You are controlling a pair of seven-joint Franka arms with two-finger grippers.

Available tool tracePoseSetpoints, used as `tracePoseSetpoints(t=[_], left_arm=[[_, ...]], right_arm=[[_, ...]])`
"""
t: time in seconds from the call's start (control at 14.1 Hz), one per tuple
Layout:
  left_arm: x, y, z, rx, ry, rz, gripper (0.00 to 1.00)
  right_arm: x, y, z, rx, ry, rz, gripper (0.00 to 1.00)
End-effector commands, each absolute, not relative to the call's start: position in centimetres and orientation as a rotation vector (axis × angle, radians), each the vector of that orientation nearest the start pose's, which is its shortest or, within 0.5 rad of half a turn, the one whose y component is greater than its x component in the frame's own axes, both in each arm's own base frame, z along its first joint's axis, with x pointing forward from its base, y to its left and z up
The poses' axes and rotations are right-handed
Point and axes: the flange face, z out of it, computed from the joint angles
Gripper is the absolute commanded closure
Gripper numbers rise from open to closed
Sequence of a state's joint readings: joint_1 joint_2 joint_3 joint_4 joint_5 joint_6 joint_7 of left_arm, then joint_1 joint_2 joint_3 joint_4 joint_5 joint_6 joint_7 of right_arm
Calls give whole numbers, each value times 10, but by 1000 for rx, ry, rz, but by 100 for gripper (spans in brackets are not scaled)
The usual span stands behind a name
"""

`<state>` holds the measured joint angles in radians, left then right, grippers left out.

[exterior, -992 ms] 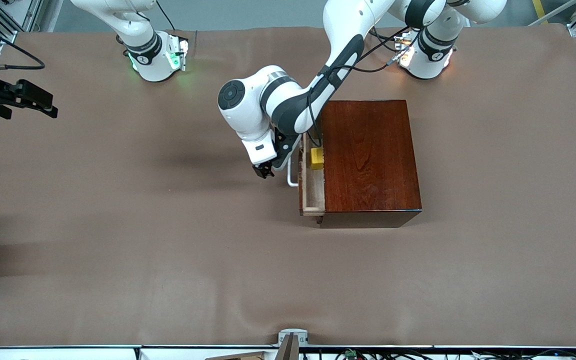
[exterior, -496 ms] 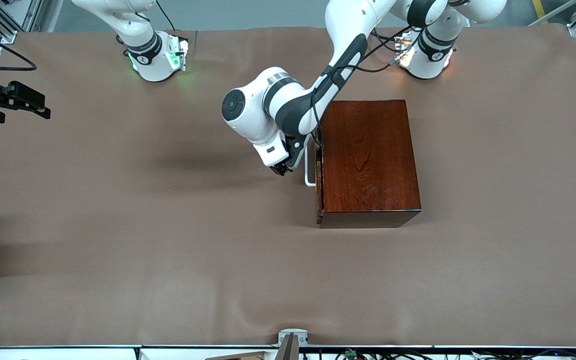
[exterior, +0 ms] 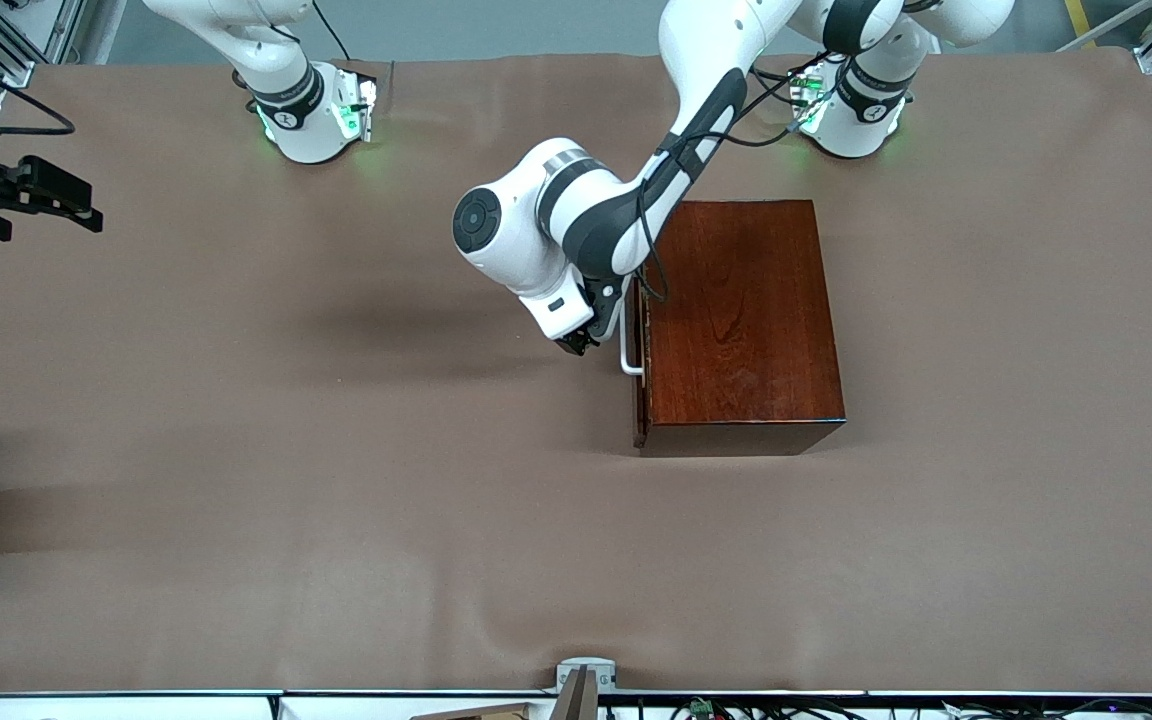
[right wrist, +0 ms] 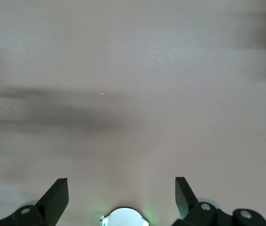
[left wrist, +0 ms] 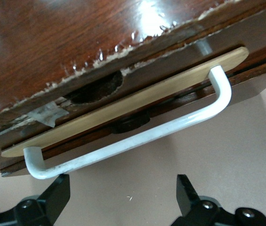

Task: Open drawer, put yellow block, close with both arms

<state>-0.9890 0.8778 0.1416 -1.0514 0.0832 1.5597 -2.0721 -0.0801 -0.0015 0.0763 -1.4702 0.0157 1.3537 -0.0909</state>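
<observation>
The dark reddish-brown box (exterior: 741, 320) stands toward the left arm's end of the table. Its drawer (exterior: 640, 385) is pushed in, the front about flush with the box, and the white handle (exterior: 628, 352) sticks out toward the right arm's end. The yellow block is hidden. My left gripper (exterior: 577, 345) hovers open just off the handle, touching nothing. In the left wrist view the handle (left wrist: 137, 141) runs across above the spread left gripper (left wrist: 122, 182), with the drawer (left wrist: 123, 107) past it. My right gripper (exterior: 61, 195) waits open and empty at the right arm's end of the table; the right wrist view shows the right gripper (right wrist: 122, 184) over bare cloth.
Brown cloth (exterior: 336, 500) covers the whole table. The right arm's green-lit base (exterior: 316, 115) and the left arm's base (exterior: 851, 115) stand along the edge farthest from the front camera. A small camera mount (exterior: 584, 680) sits at the nearest edge.
The drawer, partly open with the yellow block in it a second ago, has slid shut and hidden the block. The left gripper followed it toward the box. The right gripper barely shifted.
</observation>
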Motion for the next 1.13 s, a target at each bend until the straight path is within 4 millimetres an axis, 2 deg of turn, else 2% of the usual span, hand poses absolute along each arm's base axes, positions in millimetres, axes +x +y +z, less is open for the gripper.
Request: tracePoseSetpoints(t=[0.0, 0.14, 0.28, 0.35, 0.42, 0.64, 0.85, 1.06], left_arm=[[477, -538, 317, -2264, -1521, -239, 0], [482, -537, 353, -2392, -1435, -224, 0], [490, -527, 393, -2486, -1369, -210, 0], [499, -515, 417, -2526, -1352, -208, 0], [507, -501, 443, -2571, -1334, -205, 0], [532, -455, 504, -2685, -1256, -198, 0], [555, -400, 550, -2752, -1193, -189, 0], [567, -347, 585, -2813, -1042, -152, 0]], right_arm=[[525, 0, 668, -3122, -147, 136, 0], [525, -1, 669, -3128, -148, 139, 0], [525, 1, 672, -3122, -149, 129, 0], [525, 1, 672, -3122, -149, 129, 0], [525, 1, 672, -3122, -149, 129, 0], [525, 1, 672, -3122, -151, 129, 0], [525, 1, 672, -3122, -151, 129, 0], [525, 0, 672, -3122, -154, 129, 0]])
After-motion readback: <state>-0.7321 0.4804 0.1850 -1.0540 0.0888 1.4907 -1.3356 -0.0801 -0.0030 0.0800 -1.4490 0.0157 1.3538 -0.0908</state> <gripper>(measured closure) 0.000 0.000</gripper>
